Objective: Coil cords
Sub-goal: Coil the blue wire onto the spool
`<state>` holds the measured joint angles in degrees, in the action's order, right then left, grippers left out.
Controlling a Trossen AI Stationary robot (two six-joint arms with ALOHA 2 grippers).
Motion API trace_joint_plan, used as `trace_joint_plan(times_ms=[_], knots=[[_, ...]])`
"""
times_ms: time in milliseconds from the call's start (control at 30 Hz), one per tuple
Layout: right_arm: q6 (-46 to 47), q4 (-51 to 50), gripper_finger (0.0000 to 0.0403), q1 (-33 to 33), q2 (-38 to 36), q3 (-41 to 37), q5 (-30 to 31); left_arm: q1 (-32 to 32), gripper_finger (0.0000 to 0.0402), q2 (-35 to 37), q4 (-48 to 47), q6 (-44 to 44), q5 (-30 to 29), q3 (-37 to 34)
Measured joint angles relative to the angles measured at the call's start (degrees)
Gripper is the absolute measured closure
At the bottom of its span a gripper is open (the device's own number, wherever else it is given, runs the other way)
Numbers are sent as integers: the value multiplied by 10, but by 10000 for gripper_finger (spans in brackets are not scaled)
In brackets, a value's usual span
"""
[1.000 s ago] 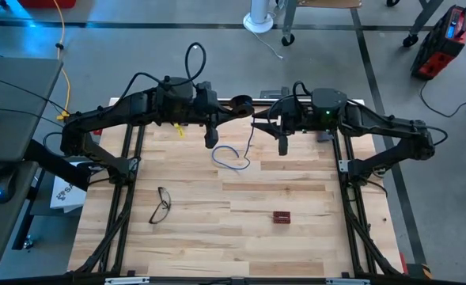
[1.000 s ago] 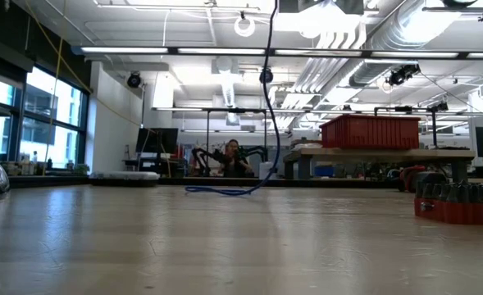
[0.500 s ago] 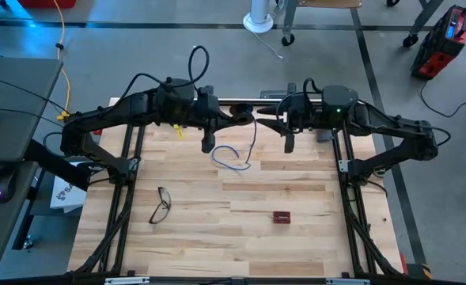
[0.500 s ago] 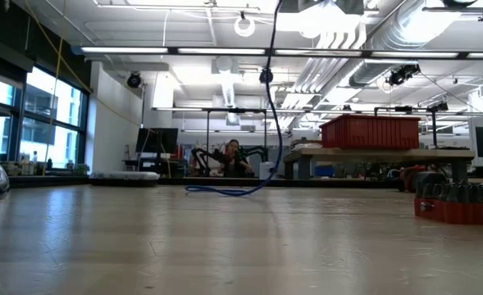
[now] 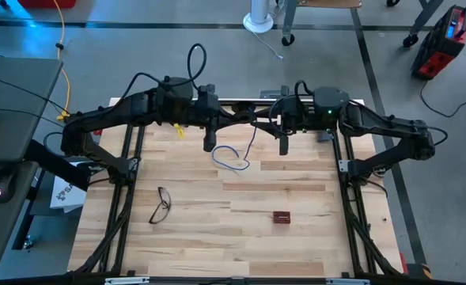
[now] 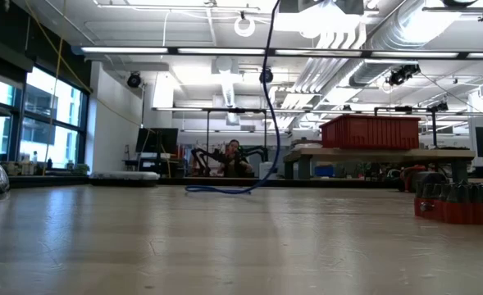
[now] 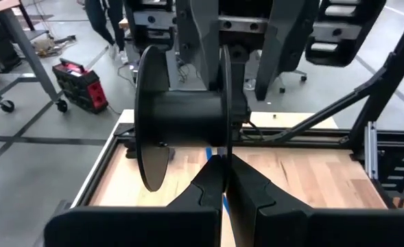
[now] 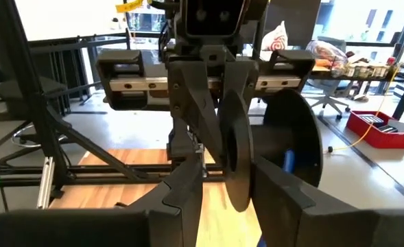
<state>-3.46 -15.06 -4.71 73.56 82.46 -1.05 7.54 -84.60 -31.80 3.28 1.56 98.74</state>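
The cord (image 5: 231, 158) is thin and blue. One loop of it lies on the wooden table, and from there it rises (image 6: 275, 123) to a black spool (image 7: 181, 116) held in the air over the table's far middle. A few turns of cord (image 8: 288, 162) sit on the spool's hub. My left gripper (image 7: 223, 165) comes from the left and is shut on a flange of the spool. My right gripper (image 8: 229, 185) comes from the right and is open around a flange, not yet holding it. The two grippers meet nose to nose (image 5: 250, 120). My left gripper pinches a flange of the spool between its two fingertips, reaching level from the table's left side. Above the fingers the cord (image 7: 208, 152) runs to the spool. Below them it hangs slack down to the loop on the table. My right gripper is open around one flange (image 8: 234, 151), which stands edge-on between its fingers. One finger (image 8: 277, 189) is between the two flanges and the other (image 8: 181, 195) is outside. The fingers reach level from the table's right side. The spool is lifted clear.
Eyeglasses (image 5: 161, 204) lie at the near left of the table and a small red block (image 5: 281, 216) at the near middle-right. The arms' black frames (image 5: 126, 198) run along both table sides. The wood between the cord loop and the near edge is bare.
My right arm has swayed a little toward the table's right edge and come back, not yet holding the spool. The hanging stretch of cord has swung slightly, while the loop on the table has stayed where it was.
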Motion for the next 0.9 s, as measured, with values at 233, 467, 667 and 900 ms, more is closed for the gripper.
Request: trace_joint_plan(times_ms=[233, 467, 667, 900], knots=[[0, 9, 344, 0, 0, 0, -7, 3, 401, 0, -3, 0, -1, 0], [0, 7, 397, 0, 0, 0, -7, 3, 401, 0, -1, -6, 0, 0], [10, 6, 401, 0, -1, 0, -1, 3, 382, 4, -2, -17, -10, 0], [36, 22, 402, -4, -16, 0, 9, 4, 323, 44, -100, -35, -86, 0]])
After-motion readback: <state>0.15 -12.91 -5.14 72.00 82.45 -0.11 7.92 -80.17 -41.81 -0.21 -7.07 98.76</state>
